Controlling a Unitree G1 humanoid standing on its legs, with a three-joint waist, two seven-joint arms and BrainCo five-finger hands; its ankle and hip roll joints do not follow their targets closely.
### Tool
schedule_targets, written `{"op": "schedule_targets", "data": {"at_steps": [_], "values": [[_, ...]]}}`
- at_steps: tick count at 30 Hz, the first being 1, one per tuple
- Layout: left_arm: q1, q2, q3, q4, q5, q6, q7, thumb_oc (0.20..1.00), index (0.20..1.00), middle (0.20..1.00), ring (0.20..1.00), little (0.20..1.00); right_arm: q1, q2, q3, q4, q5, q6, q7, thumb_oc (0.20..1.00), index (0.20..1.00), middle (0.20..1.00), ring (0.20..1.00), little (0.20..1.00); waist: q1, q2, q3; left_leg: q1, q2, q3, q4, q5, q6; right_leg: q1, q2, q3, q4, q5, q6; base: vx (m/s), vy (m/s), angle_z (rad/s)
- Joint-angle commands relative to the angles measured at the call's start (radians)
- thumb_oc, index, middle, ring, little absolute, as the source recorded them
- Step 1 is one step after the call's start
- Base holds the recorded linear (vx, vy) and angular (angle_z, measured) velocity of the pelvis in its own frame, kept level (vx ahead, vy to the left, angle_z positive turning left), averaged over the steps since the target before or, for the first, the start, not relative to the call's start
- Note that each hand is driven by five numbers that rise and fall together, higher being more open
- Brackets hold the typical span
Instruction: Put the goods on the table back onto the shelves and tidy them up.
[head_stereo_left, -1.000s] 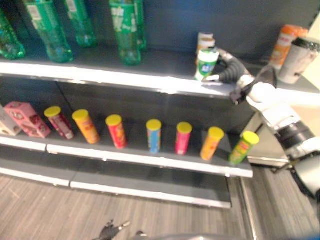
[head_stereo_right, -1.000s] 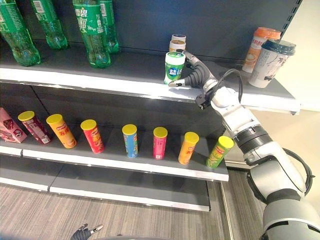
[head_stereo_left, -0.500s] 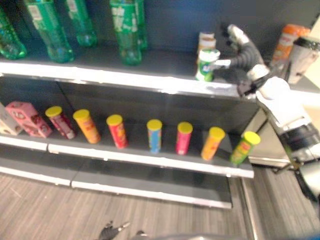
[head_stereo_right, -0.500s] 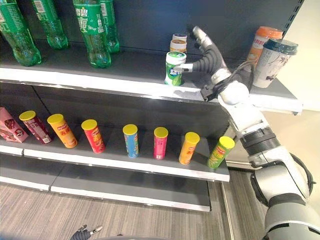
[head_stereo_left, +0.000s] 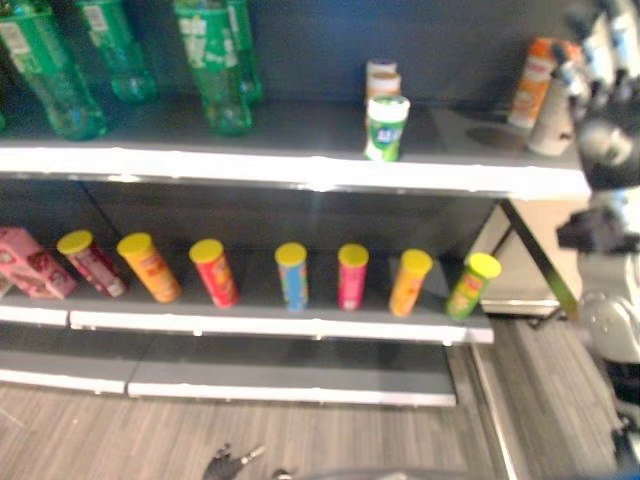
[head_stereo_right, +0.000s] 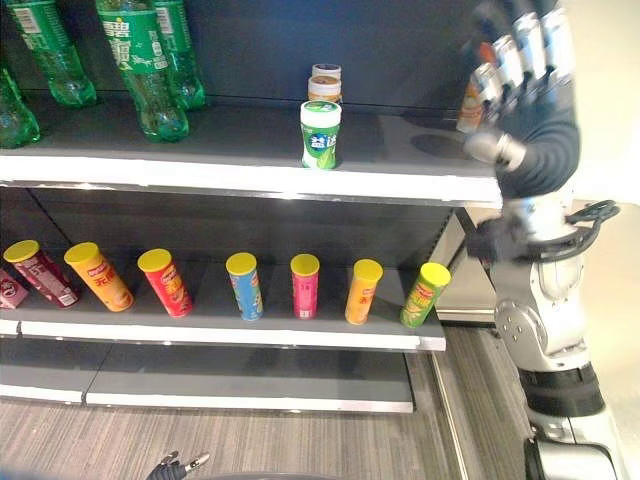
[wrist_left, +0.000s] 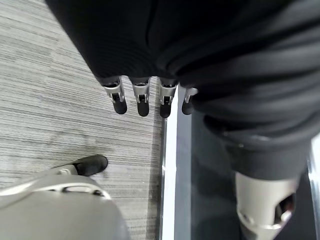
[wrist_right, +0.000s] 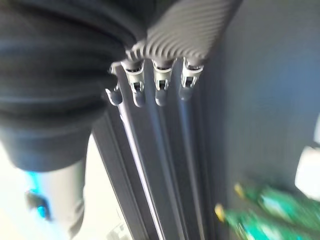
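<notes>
1. The green-and-white jar (head_stereo_right: 320, 133) stands upright at the upper shelf's (head_stereo_right: 250, 175) front edge.
2. The right hand (head_stereo_right: 525, 90), fingers straight and empty, is raised beside the cups (head_stereo_left: 545, 95); a careless swing could topple them.

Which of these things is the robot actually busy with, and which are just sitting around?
Job in hand:
green-and-white tub on the top shelf
right hand, raised and open

Just there:
green bottles
yellow-lidded tubes
left hand, hanging open over the floor
</notes>
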Motion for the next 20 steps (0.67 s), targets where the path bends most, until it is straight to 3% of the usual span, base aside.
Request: {"op": "schedule_targets", "data": {"at_steps": [1,3,5,8,9,10,12,14,17,20], "values": [[-0.09,0.039,0.008,0.008,0.048,-0.038,-0.042,1.0,1.0,1.0,1.0,1.0,0.138,-0.004,0.052,-0.006,0.161,0.15,0.209,1.0,1.0,1.0,1.0,1.0,0.007,-0.003,0.066,0.068,0.043,0.099,0.053,-0.118,-0.056,-0.041,-0.059,-0.043,0.075,-0.057,0.041,-0.02,0.012,-0.12],[-0.091,0.039,0.013,0.008,0.051,-0.04,-0.042,1.0,1.0,1.0,1.0,1.0,0.192,0.001,0.062,0.003,0.168,0.176,0.231,1.0,1.0,1.0,1.0,1.0,0.003,-0.004,0.064,0.063,0.043,0.102,0.053,-0.116,-0.056,-0.049,-0.059,-0.04,0.076,-0.055,0.04,-0.02,0.009,-0.05],[-0.097,0.041,0.025,0.029,0.063,-0.042,-0.053,1.0,1.0,1.0,1.0,1.0,0.316,0.044,0.093,0.043,0.188,0.246,0.286,1.0,1.0,1.0,1.0,1.0,-0.014,-0.003,0.066,0.062,0.043,0.111,0.05,-0.114,-0.059,-0.059,-0.061,-0.033,0.077,-0.053,0.041,-0.01,0.011,-0.12],[-0.1,0.034,0.032,0.037,0.074,-0.042,-0.063,1.0,1.0,1.0,1.0,1.0,0.426,0.082,0.136,0.199,0.156,0.296,0.309,1.0,1.0,1.0,1.0,1.0,-0.037,-0.001,0.065,0.068,0.043,0.124,0.047,-0.114,-0.06,-0.062,-0.061,-0.02,0.077,-0.051,0.042,0.0,0.01,-0.18],[-0.097,0.034,0.033,0.036,0.084,-0.04,-0.071,1.0,1.0,1.0,1.0,1.0,0.457,0.083,0.141,0.263,0.102,0.301,0.31,1.0,1.0,1.0,1.0,1.0,-0.04,0.0,0.064,0.07,0.043,0.126,0.044,-0.113,-0.061,-0.06,-0.061,-0.021,0.075,-0.051,0.042,-0.01,-0.003,-0.13],[-0.112,0.036,0.022,0.037,0.084,-0.038,-0.085,1.0,1.0,1.0,1.0,1.0,0.464,0.06,0.188,0.433,-0.102,0.293,0.295,1.0,1.0,1.0,1.0,1.0,-0.044,0.0,0.07,0.076,0.043,0.126,0.042,-0.112,-0.062,-0.055,-0.061,-0.022,0.076,-0.051,0.043,-0.01,-0.013,-0.15],[-0.128,0.034,0.0,0.044,0.091,-0.03,-0.098,1.0,1.0,1.0,1.0,1.0,0.439,0.063,0.225,0.588,-0.34,0.264,0.235,1.0,1.0,1.0,1.0,1.0,-0.047,0.0,0.071,0.077,0.044,0.123,0.042,-0.111,-0.062,-0.051,-0.062,-0.022,0.074,-0.05,0.043,-0.02,-0.018,-0.07],[-0.149,0.032,-0.03,0.055,0.095,-0.024,-0.099,1.0,1.0,1.0,1.0,1.0,0.396,0.129,0.249,0.766,-0.525,0.235,0.135,1.0,1.0,1.0,1.0,1.0,-0.046,0.002,0.073,0.076,0.043,0.117,0.041,-0.112,-0.058,-0.05,-0.063,-0.026,0.072,-0.049,0.043,0.0,0.0,0.0],[-0.18,0.022,-0.056,0.058,0.063,-0.024,-0.067,1.0,1.0,1.0,1.0,1.0,0.276,0.277,0.235,1.081,-0.671,0.214,-0.057,1.0,1.0,1.0,1.0,1.0,-0.038,0.006,0.074,0.076,0.038,0.109,0.041,-0.115,-0.05,-0.048,-0.065,-0.023,0.07,-0.046,0.04,-0.01,-0.01,-0.04],[-0.189,0.024,-0.072,0.046,0.046,-0.026,-0.053,1.0,1.0,1.0,1.0,1.0,0.214,0.347,0.231,1.24,-0.751,0.208,-0.142,1.0,1.0,1.0,1.0,1.0,-0.022,0.012,0.067,0.078,0.034,0.1,0.04,-0.12,-0.044,-0.04,-0.064,-0.026,0.064,-0.046,0.037,0.01,-0.019,-0.02]]}}
